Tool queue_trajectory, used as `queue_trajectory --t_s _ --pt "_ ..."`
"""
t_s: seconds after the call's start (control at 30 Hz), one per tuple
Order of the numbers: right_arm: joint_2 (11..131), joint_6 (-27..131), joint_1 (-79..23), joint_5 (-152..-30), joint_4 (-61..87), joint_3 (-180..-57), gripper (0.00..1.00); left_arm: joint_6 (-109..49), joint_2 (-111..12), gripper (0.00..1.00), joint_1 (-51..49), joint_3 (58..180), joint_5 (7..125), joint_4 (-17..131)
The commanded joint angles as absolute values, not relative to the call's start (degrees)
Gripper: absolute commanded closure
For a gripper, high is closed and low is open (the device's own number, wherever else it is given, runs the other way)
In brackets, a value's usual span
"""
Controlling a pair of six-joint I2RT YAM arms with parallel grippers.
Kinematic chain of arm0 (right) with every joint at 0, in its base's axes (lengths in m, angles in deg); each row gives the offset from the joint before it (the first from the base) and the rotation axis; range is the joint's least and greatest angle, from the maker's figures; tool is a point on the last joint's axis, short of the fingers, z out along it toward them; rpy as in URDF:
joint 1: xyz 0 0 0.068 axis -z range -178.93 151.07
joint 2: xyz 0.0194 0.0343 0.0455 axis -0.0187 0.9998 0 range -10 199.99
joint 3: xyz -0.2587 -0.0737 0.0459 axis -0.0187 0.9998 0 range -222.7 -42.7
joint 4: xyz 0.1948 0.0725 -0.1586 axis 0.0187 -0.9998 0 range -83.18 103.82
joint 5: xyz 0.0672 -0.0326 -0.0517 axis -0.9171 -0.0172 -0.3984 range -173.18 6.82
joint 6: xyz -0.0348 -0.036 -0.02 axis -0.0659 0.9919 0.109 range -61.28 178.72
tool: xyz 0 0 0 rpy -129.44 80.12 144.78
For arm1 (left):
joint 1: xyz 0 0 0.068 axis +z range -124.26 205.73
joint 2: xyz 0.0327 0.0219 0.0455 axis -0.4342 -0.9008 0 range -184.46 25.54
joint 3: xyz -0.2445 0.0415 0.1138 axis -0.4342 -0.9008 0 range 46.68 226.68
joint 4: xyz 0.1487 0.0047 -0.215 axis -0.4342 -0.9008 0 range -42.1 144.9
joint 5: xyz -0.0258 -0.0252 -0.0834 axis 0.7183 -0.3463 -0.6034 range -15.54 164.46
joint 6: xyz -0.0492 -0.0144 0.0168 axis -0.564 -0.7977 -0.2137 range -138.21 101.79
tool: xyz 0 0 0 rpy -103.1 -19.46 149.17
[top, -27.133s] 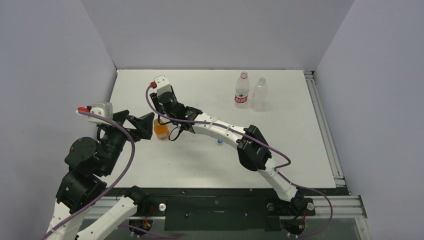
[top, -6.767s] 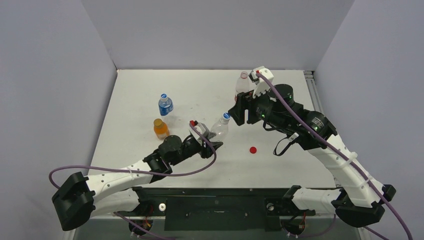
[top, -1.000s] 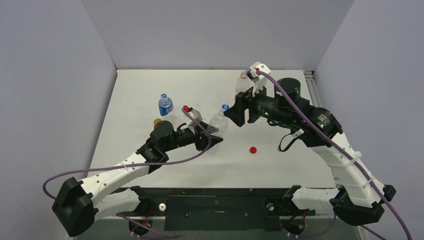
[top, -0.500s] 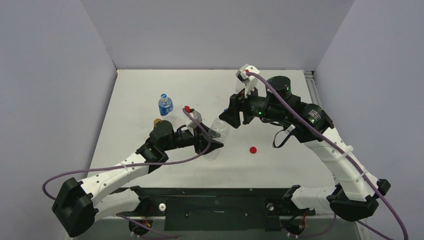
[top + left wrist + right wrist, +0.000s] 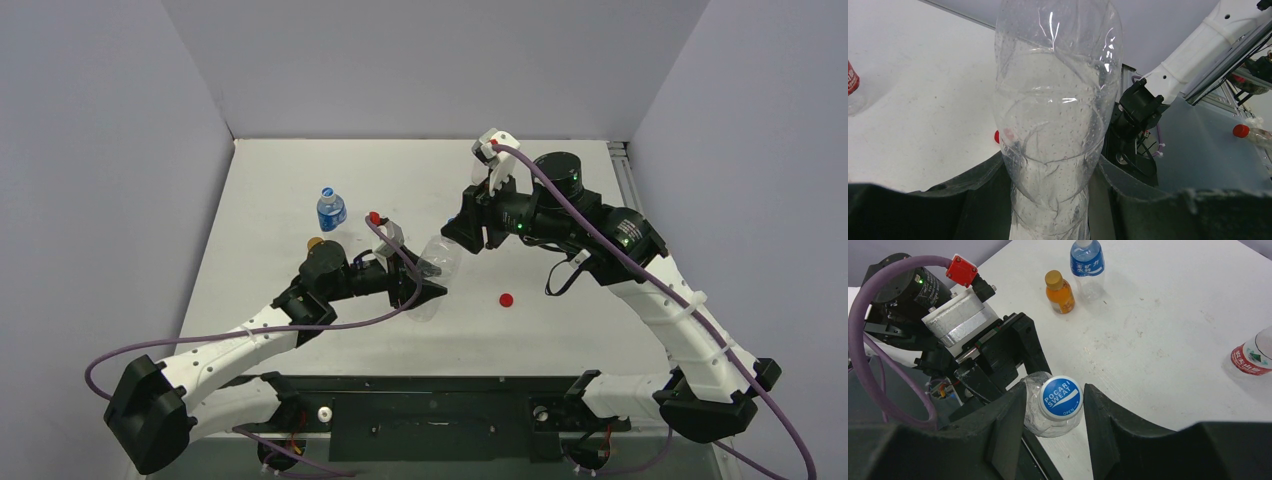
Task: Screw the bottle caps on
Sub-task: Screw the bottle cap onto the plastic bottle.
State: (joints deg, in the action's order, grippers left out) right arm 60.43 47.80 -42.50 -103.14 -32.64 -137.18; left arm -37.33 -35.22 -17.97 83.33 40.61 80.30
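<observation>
Two are standing capped: small orange bottle (image 5: 1060,295), blue-labelled bottle (image 5: 1087,270). Left gripper (image 5: 1050,175) is clamping clear crumpled bottle (image 5: 1058,100); right gripper (image 5: 1054,392), jaws apart, is straddling its blue-and-white cap (image 5: 1061,398). Red round cap (image 5: 506,298) is lying loose.

On my feeds, the blue cap (image 5: 1061,398) carries white lettering inside a white ring, and it tops a clear bottle (image 5: 1055,115) speckled with tiny droplets. The bench (image 5: 1158,315) is white with faint grey scuffs. On it I make out a red cap (image 5: 506,298), an orange bottle (image 5: 1063,299) with a gold cap (image 5: 1053,276), a blue-labelled bottle (image 5: 1087,262) and a red-labelled bottle (image 5: 1248,360).
</observation>
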Motion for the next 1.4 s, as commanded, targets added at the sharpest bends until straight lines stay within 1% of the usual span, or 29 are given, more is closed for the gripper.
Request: queue_trajectory --t_s 0.0,0.3,0.5,0.57,0.63,0.97,1.23,1.37 --pt "60.18 48.53 -42.35 -102.51 -31.54 -138.07 0.59 -37.89 -34.51 1.0 -17.53 84.63 39.49 82.0" --pt "59.89 48.35 -42.35 -101.83 -31.54 -136.91 0.68 -38.41 -34.43 1.0 -17.58 84.59 39.47 82.49" --pt "59.83 46.36 -41.46 -102.52 -29.92 -134.85 0.81 -38.47 -33.71 1.0 -17.55 84.17 39.87 83.6" --pt "59.53 43.86 -40.41 -105.12 -28.18 -133.37 0.85 -38.55 -33.07 1.0 -17.59 83.76 40.37 84.67" --pt "59.01 41.64 -39.47 -107.64 -25.65 -131.33 0.87 -38.89 -32.4 1.0 -17.66 83.24 41.08 86.19" --pt "57.61 34.71 -38.32 -114.43 -18.12 -125.35 0.9 -38.87 -31.37 1.0 -17.67 82.52 42.42 88.54" --pt "59.06 34.57 -38.31 -114.09 -21.37 -126.35 0.91 -36.54 -30.0 1.0 -17.74 82.16 45.17 87.8" --pt "59.87 33.93 -38.64 -113.49 -22.86 -126.22 0.92 -34.0 -29.33 1.0 -17.73 81.85 51.17 87.68"
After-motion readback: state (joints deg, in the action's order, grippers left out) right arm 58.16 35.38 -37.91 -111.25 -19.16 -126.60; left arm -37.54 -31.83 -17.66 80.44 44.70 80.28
